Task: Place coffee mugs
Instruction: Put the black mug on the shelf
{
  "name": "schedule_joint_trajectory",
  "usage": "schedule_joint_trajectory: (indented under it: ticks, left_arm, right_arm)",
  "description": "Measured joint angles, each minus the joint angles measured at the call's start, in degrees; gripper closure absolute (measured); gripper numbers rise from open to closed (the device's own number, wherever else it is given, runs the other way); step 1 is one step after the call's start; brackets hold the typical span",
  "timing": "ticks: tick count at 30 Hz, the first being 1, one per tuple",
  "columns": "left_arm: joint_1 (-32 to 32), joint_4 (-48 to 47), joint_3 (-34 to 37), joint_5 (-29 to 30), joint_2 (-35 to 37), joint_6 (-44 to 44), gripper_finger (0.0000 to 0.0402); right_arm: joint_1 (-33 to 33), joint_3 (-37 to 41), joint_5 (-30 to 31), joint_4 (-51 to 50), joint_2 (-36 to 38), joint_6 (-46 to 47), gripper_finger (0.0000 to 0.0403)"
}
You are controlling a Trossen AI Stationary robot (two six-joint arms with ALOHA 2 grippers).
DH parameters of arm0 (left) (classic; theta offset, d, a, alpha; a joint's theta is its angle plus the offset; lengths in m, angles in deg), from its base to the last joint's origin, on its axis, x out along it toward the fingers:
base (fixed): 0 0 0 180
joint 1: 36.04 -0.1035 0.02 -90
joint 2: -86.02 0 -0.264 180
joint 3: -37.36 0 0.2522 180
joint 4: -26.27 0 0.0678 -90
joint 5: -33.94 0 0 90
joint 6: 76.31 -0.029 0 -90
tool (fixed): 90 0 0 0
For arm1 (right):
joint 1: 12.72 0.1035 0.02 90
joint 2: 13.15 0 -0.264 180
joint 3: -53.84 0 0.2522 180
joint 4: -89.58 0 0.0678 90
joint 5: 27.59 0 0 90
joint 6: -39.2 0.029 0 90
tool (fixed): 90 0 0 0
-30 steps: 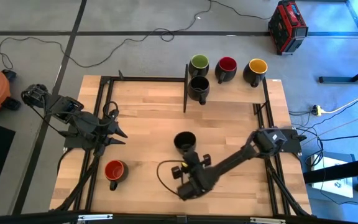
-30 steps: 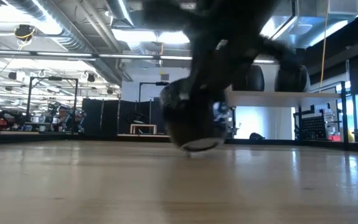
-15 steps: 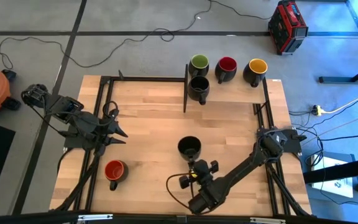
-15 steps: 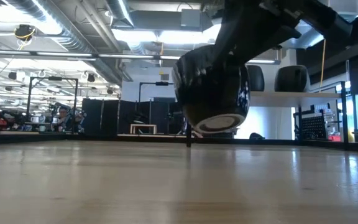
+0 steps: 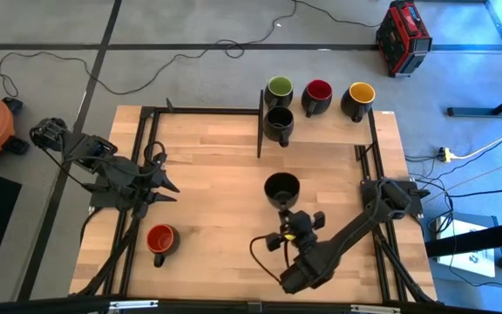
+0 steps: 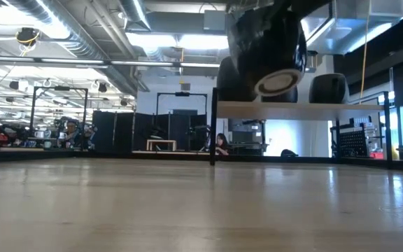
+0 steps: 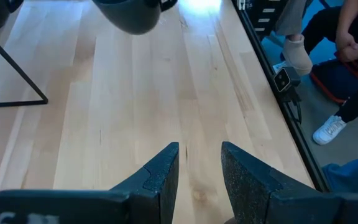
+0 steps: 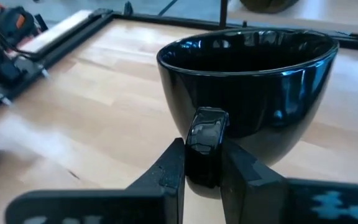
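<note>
My right gripper point(image 5: 288, 212) is shut on a black mug with a black inside point(image 5: 281, 187), over the middle of the table; the low view shows this mug point(image 6: 264, 42) high above the wood, base tilted toward the camera. A red-inside mug point(image 5: 160, 239) stands upright on its base near the table's left near corner. A green point(image 5: 279, 87), a red point(image 5: 318, 91), a yellow point(image 5: 361, 93) and another black mug point(image 5: 278, 122) stand on a raised shelf at the far edge. My left gripper point(image 5: 168, 185) waits open at the table's left, touching nothing. My right gripper pinches the black mug's handle point(image 8: 207, 134) between its two fingers point(image 8: 169, 171). The fingers come level from the table's near side. The mug point(image 8: 247, 81) sits mouth-up, slightly tilted, lifted clear of the table.
The shelf board point(image 6: 306, 108) rests on thin black legs point(image 5: 261, 131) at the far right of the table. Black rails point(image 5: 146, 157) run along both table sides. Bare wood point(image 7: 135, 106) lies between the arms. A seated person point(image 7: 347, 68) is beyond the table's edge.
My right gripper, still shut on the black mug's handle, has risen and carried the mug toward the right and far edge. The mug was close to the tabletop a second ago and now hangs high above it, near shelf height.
</note>
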Motion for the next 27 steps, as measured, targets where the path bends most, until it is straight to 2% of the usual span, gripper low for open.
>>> schedule_joint_trajectory:
  ticks: [8,16,22,27]
  left_arm:
    - [0.0,0.0,0.0,0.0,0.0,0.0,0.0287]
    - [0.0,0.0,0.0,0.0,0.0,0.0,0.0287]
    - [0.0,0.1,0.0,0.1,0.0,0.0,0.0287]
    - [0.0,2.6,0.0,3.1,0.0,0.0,0.0287]
  right_arm:
    - [-1.7,3.8,3.3,0.4,6.6,-1.5,0.0355]
    - [-3.1,15.7,3.8,0.3,17.9,-0.7,0.0355]
    - [-3.1,24.7,7.0,0.2,26.9,-0.5,0.0355]
    - [-4.4,30.9,9.4,0.4,32.0,-0.4,0.0355]
